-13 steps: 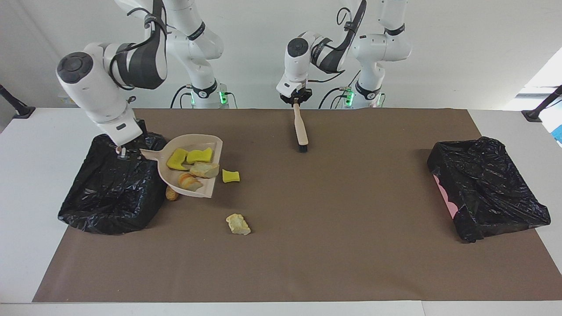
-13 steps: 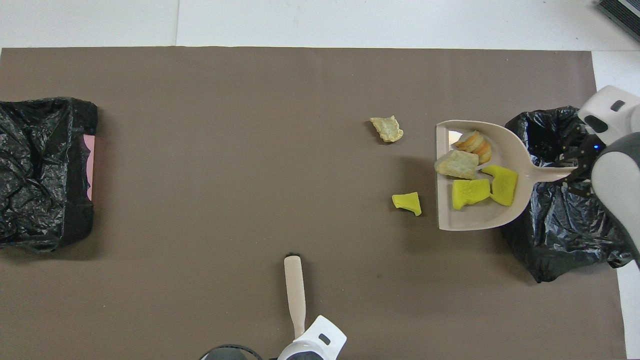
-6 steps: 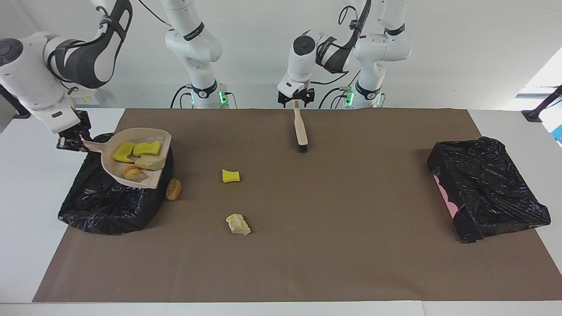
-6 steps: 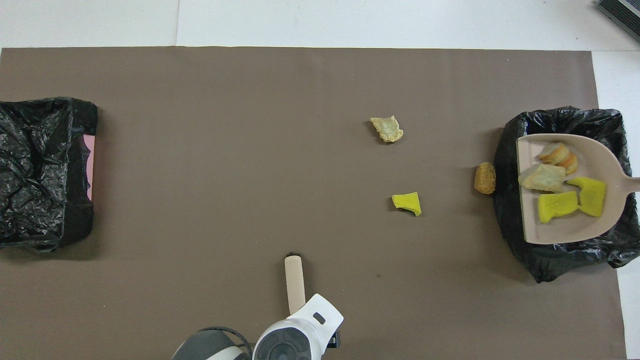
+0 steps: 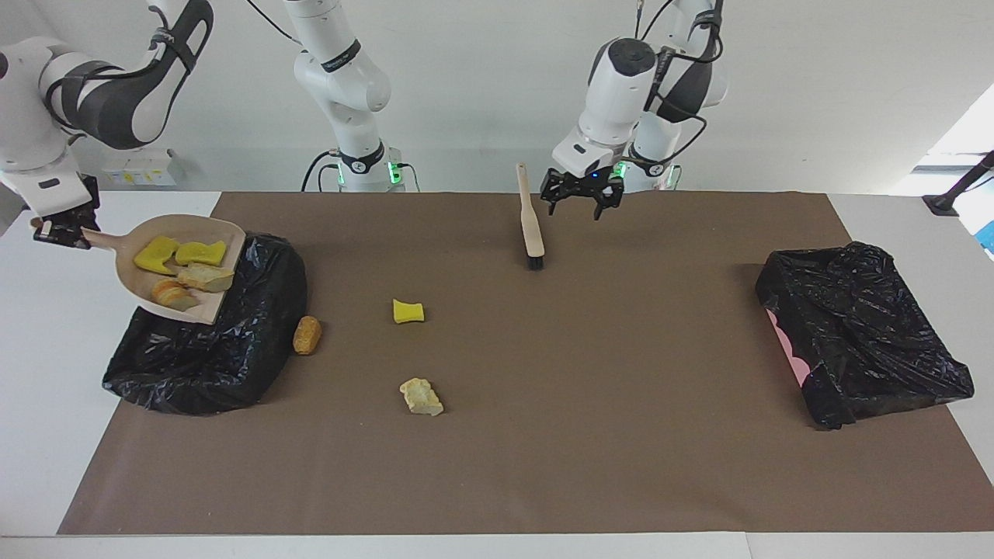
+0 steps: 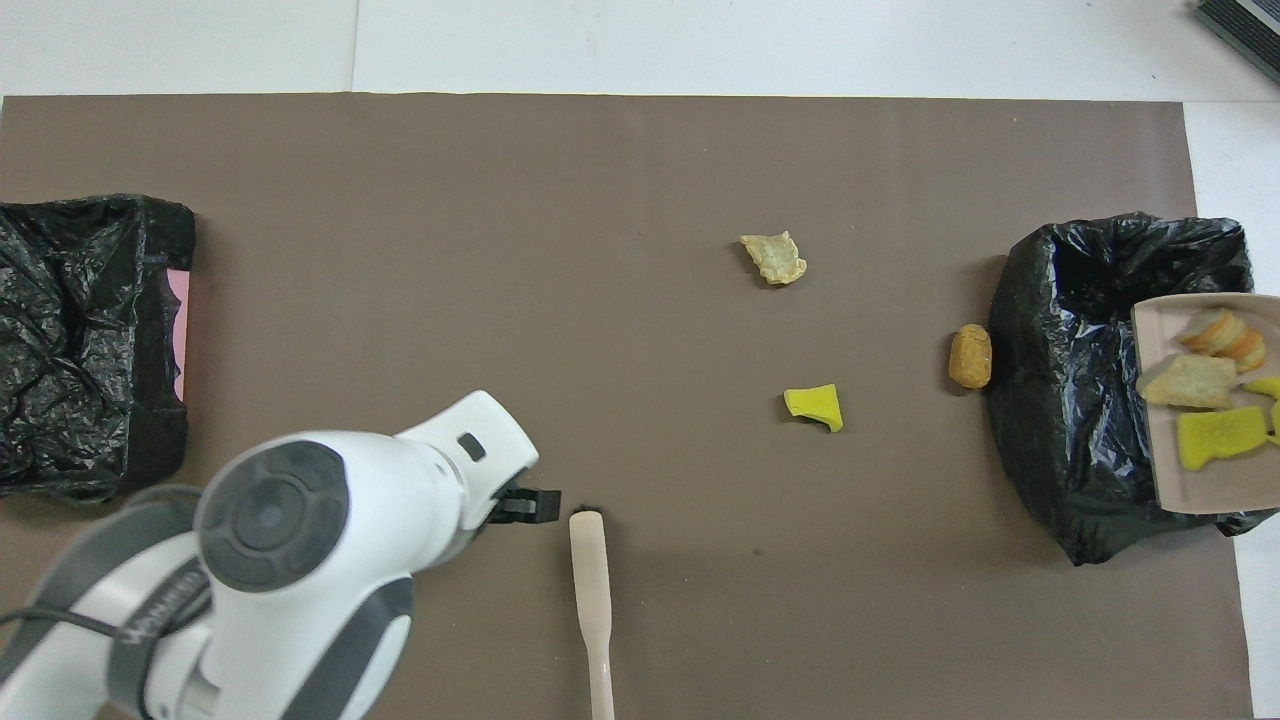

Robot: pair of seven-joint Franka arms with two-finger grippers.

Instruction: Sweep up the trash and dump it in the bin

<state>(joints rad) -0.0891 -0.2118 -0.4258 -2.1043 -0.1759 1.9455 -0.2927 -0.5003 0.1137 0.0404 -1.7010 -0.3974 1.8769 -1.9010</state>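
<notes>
Our right gripper [image 5: 56,225] has its fingers pinching the handle of the dustpan [image 5: 180,268], and holds it up over the bin [image 5: 206,334] at the right arm's end of the tabletop [image 5: 543,404]. Our left gripper [image 5: 581,200] hangs with its fingers spread and empty, just beside the brush [image 5: 530,221], which lies on the tabletop close to the robots.

The bin is the biggest thing. It has a soft black bag in it that looks crinkly and floppy, so we think the trash will drop in easily.

The dustpan looks stiff and light. Four pieces of trash [image 5: 180,268] sit loose in it, yellow spongy ones and pale lumpy ones. We think they will slide out if we tip it.

Three small pieces lie on the tabletop: an orange-brown lump [image 5: 307,335] just beside the bin, a yellow chunk [image 5: 408,311], and a pale lump [image 5: 421,397] farther from the robots. They look light and squashy, so we should sweep them, not pinch them.
</notes>
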